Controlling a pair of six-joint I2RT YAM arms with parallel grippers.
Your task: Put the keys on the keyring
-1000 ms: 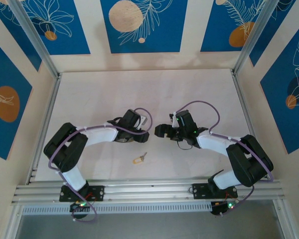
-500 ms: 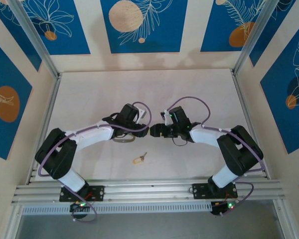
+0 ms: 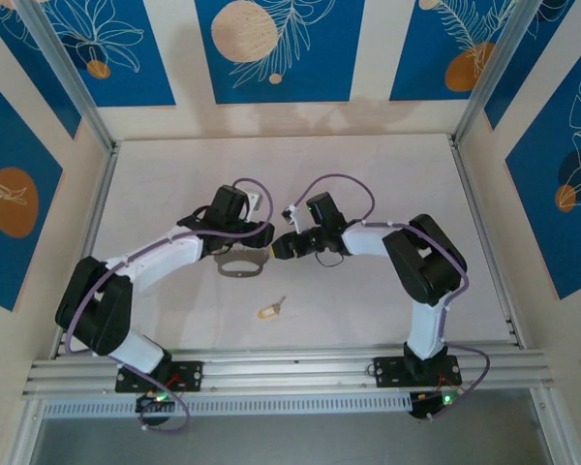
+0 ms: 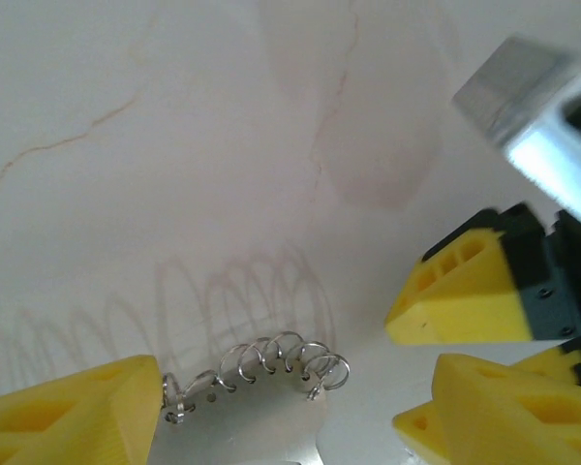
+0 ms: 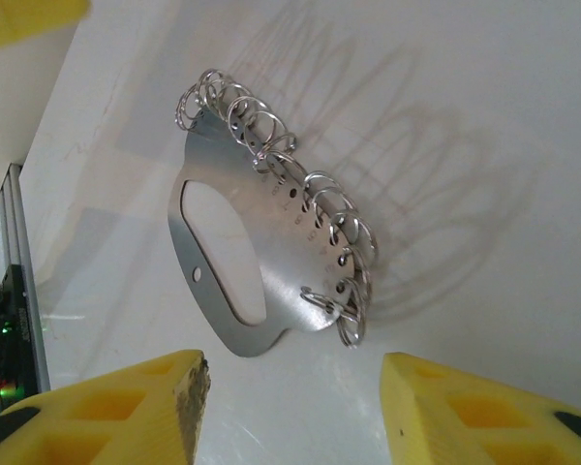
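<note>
Yellow fingers (image 4: 73, 412) of my left gripper (image 4: 298, 387) stand spread well above the desk (image 3: 397, 184). The keyring (image 5: 283, 254) lies flat below them, its row of small wire loops pointing away from my wrist. The fingertips are well above the loops. I judge that I am moving up away from the ring, not pinching it. My left arm stretches long from the near left corner, with the wrist bent in toward the middle of the desk.

The keyring rests a little left of centre. The key (image 3: 270, 310) lies alone nearer the near edge, apart from the ring and from both grippers, so it is not threaded yet.

My right gripper (image 5: 292, 387) meets the left almost nose to nose. Its jaws are apart with nothing between them and aimed at the ring's looped edge, probably to take hold there. That arm rises from the near right corner, then its forearm sweeps left across the desk.
</note>
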